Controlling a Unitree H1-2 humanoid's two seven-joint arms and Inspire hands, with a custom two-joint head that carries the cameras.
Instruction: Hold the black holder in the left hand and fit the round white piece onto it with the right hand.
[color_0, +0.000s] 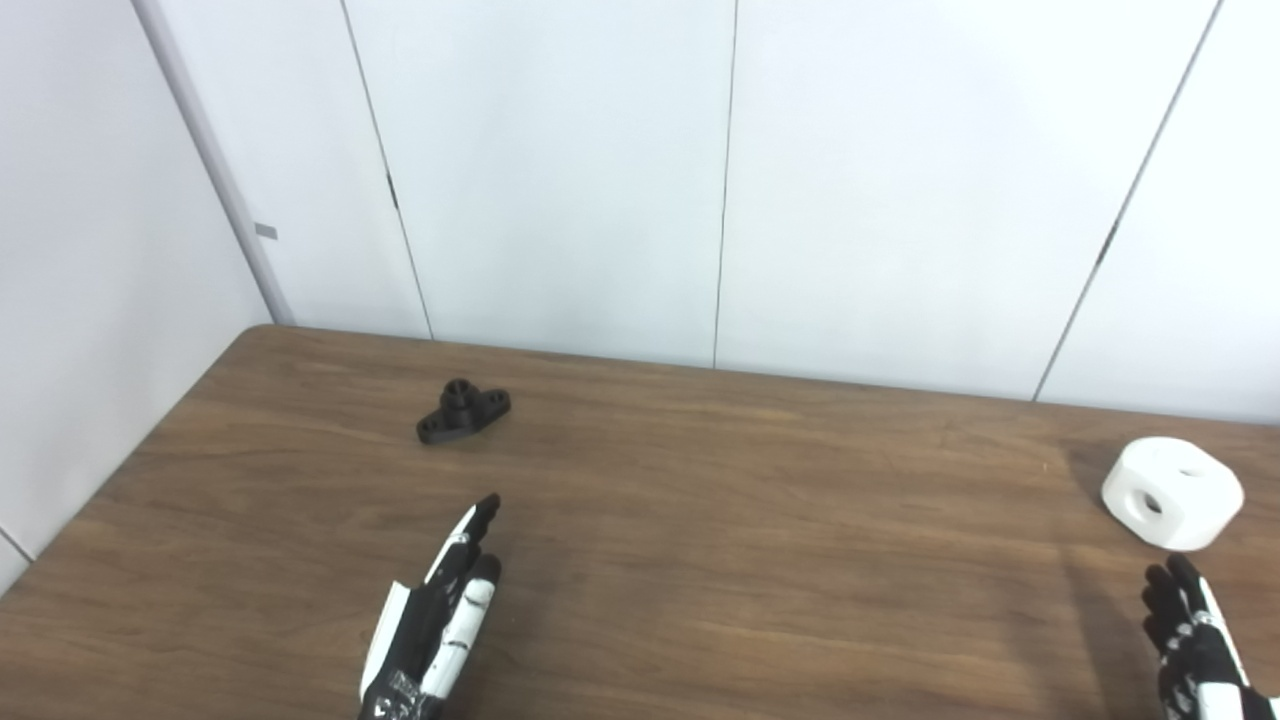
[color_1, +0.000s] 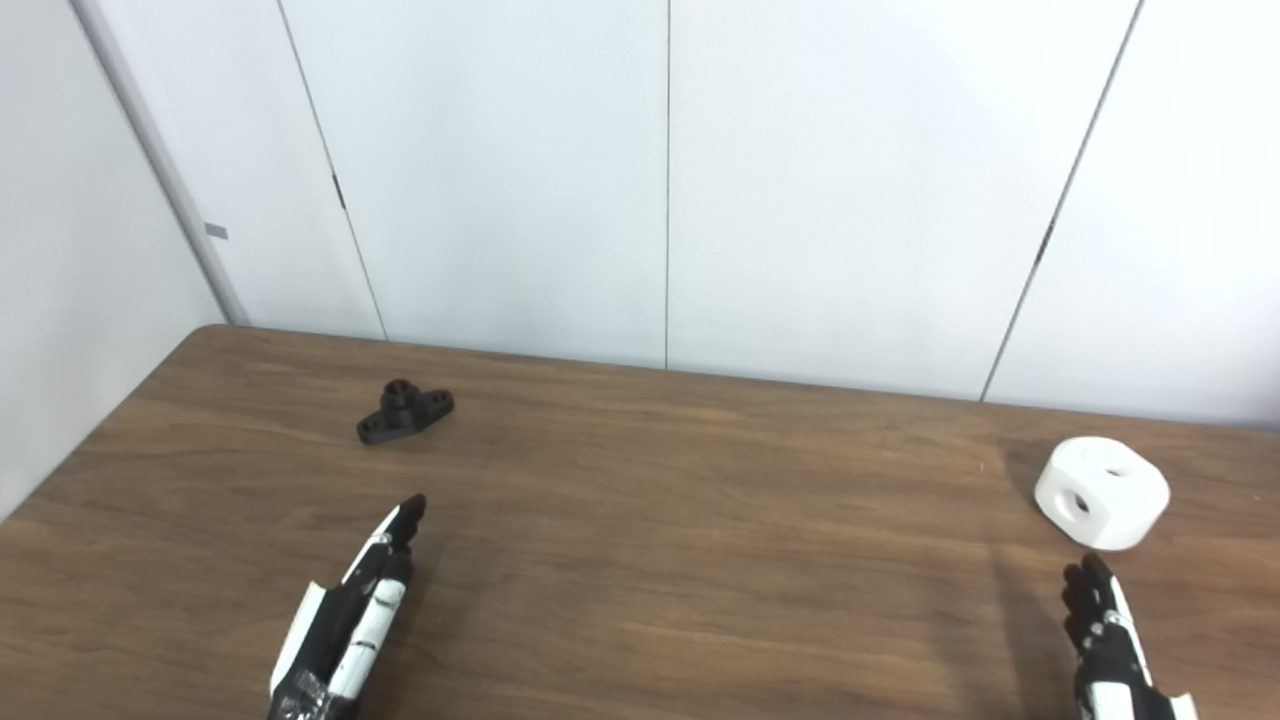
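Two loose parts lie before us on the brown wooden tabletop (color_0: 700, 560), which runs back to pale wall panels (color_0: 560, 170). Our left robot hand (color_0: 435, 620) reaches in edge-on with its fingers stretched forward and close together, holding nothing and clear of both parts. Our right robot hand (color_1: 1110, 640) shows only its upper fingers at the bottom edge, extended and empty. The round white piece (color_1: 1100, 492) rests on the tabletop just ahead of the right robot hand, near its fingertips but apart from them; it has round holes in its side and its top. The black holder (color_0: 463, 411), smaller, lies well ahead of the left robot hand, flat on its base with its short socket pointing up.
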